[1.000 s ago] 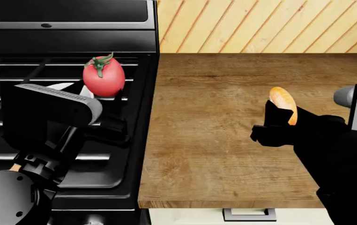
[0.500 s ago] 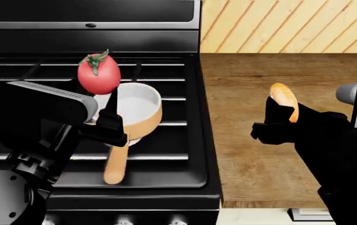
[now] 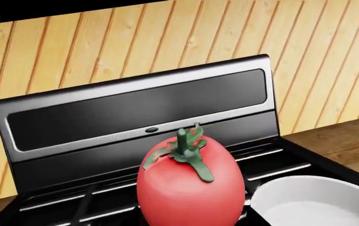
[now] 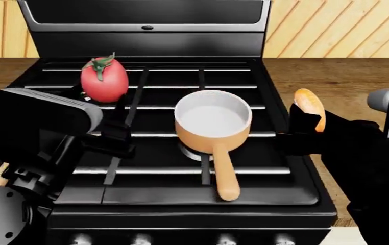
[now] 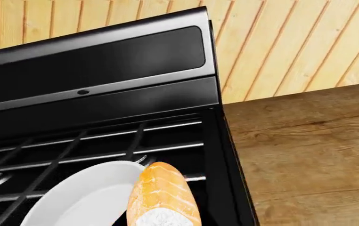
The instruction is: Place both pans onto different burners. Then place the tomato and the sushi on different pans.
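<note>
I have the tomato (image 4: 104,80) pinched in my left claw (image 4: 106,104), lifted clear of the black grate bars at about ten o'clock on the stove (image 4: 180,196) as my head sees it, so nothing drags across the bars while it is carried. Its green stem points up, and from my left wrist the fruit fills the near view, with the white inside of the saucepan (image 3: 318,202) just beside it. The saucepan (image 4: 213,120) sits on the right half of the stove, over a burner head (image 4: 189,151) whose silver edge peeps out at its seven o'clock, and its wooden handle points to six o'clock, toward me, out of the way of anything lowered in from above. My right claw (image 4: 308,127) holds the sushi (image 4: 310,113) at three o'clock of the pan, salmon side up, held above the stove's right edge; from my right wrist it hangs just over the pan's white rim (image 5: 82,197). I judge each piece is held high and apart so that each can go down into its own pan. The black frying pan I cannot make out for sure; only a bit of light wood (image 4: 0,176) shows at eight o'clock behind my left arm, so where the other piece should go is hidden from me.
</note>
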Robot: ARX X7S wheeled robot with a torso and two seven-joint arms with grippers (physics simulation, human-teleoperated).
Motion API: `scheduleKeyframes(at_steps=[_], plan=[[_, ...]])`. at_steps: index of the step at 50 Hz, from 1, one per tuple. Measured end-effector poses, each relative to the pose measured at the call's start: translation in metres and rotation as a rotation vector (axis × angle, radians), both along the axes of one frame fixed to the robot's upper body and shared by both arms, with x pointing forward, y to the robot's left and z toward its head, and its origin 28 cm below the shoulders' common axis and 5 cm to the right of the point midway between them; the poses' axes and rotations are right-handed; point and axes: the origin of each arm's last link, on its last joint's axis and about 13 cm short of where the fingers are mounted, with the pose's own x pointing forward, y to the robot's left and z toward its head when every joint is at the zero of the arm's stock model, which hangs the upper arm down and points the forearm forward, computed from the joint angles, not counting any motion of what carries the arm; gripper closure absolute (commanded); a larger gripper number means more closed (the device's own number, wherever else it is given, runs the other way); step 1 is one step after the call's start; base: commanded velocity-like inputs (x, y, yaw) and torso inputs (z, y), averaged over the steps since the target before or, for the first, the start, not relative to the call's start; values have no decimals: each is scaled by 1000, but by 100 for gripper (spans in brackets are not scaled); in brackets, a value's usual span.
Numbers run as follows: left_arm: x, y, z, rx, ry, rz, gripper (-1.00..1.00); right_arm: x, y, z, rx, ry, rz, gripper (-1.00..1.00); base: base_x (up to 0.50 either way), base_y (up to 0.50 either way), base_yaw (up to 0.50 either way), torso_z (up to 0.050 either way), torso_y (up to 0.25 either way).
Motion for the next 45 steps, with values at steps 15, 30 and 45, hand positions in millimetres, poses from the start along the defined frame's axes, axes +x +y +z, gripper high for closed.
scheduleKeyframes(at_steps=[15,30,45], plan=[[-1,2,2,1,-6,8,100,0,0,1,-3,-2,1,100,0,500,0,0,0],[0,4,16,27,-25,19,100,2,2,10,-34,-5,-2,100,0,203,0,0,0],[3,9,43,83,-48,41,100,7,1,33,-116,-20,-33,100,249,0,0,0,1]])
